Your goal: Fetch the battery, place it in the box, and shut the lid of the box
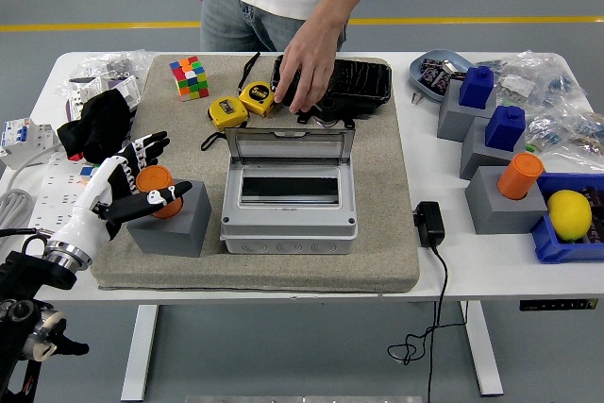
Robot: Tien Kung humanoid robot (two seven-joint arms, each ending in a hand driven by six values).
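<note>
Bench [472, 276] is crowded. Left hand [127, 186] is cupping the orange battery [157, 191] in its grey block [173, 219], fingers [151, 146] apart, not clamped. Risks: battery slipping, block tipping; person's hand [307, 73] is reaching behind the open box [289, 197].

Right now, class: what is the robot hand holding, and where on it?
Nothing yet. The left robot hand is open around the orange battery, whose top rim shows between thumb and fingers.
</note>
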